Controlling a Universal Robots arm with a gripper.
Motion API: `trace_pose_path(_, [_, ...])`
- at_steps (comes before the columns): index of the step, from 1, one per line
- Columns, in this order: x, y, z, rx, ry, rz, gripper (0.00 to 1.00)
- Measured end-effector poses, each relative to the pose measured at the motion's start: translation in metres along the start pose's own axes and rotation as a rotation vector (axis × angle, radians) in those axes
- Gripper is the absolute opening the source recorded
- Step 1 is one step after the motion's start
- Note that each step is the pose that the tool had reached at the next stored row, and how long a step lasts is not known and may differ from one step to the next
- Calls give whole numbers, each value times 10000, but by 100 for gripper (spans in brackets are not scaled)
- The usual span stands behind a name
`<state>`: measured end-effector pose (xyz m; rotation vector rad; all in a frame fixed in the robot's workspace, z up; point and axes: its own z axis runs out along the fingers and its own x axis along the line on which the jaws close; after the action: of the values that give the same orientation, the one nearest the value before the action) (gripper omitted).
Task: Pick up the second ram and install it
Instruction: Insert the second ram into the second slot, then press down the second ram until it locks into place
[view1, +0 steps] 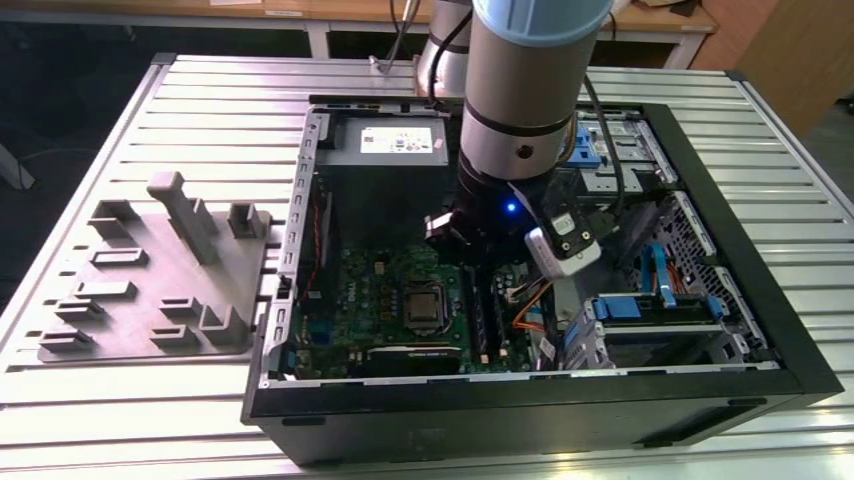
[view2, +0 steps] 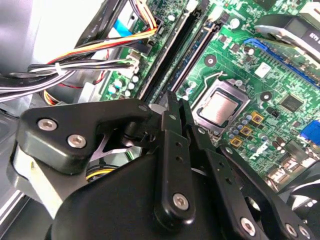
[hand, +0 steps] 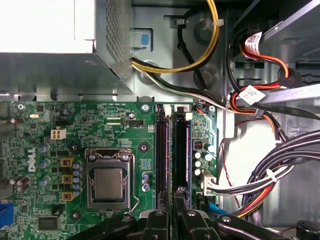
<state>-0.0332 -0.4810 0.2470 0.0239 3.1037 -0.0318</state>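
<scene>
The second ram (hand: 181, 150) is a long dark stick lying along the memory slot farther from the CPU socket (hand: 107, 182). It also runs past the socket in the second wrist view (view2: 170, 55). My gripper (hand: 176, 197) hovers low over the middle of that stick, with its black fingers (view2: 172, 125) drawn together and nothing clamped between them. I cannot tell whether the tips touch the stick. In the exterior view the gripper (view1: 470, 262) hangs inside the open computer case (view1: 747, 300), just above the memory slots (view1: 477, 320).
A grey moulded tray (view1: 160, 270) with upright pegs lies on the slatted table at the exterior view's left. Bundled cables (hand: 260, 180) crowd the space beside the slots. The power supply (hand: 60, 55) and drive cages (view1: 654, 310) hem in the motherboard.
</scene>
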Motion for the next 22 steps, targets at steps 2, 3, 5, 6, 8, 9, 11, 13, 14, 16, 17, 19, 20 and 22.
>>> trace_pose_path(2, [0, 0, 0, 1, 0, 0, 18])
trace_pose_path(3, [0, 0, 0, 2, 0, 0, 17])
trace_pose_path(5, [0, 0, 0, 2, 1, 0, 11])
trace_pose_path(6, [0, 0, 0, 3, 1, 0, 10])
trace_pose_path(8, [0, 0, 0, 3, 0, 0, 10])
trace_pose_path(9, [0, 0, 0, 3, 0, 0, 10])
trace_pose_path(11, [0, 0, 0, 8, 0, 0, 10])
trace_pose_path(13, [0, 0, 0, 13, 0, -1, 10])
trace_pose_path(14, [0, 0, 0, 13, 0, 0, 10])
trace_pose_path(16, [0, 0, 0, 26, 0, -1, 10])
trace_pose_path(17, [0, 0, 0, 33, 0, -1, 10])
trace_pose_path(19, [0, 0, 0, 39, 0, -1, 10])
trace_pose_path(20, [0, 0, 0, 40, 0, -2, 10])
trace_pose_path(22, [0, 0, 0, 40, 0, -1, 10])
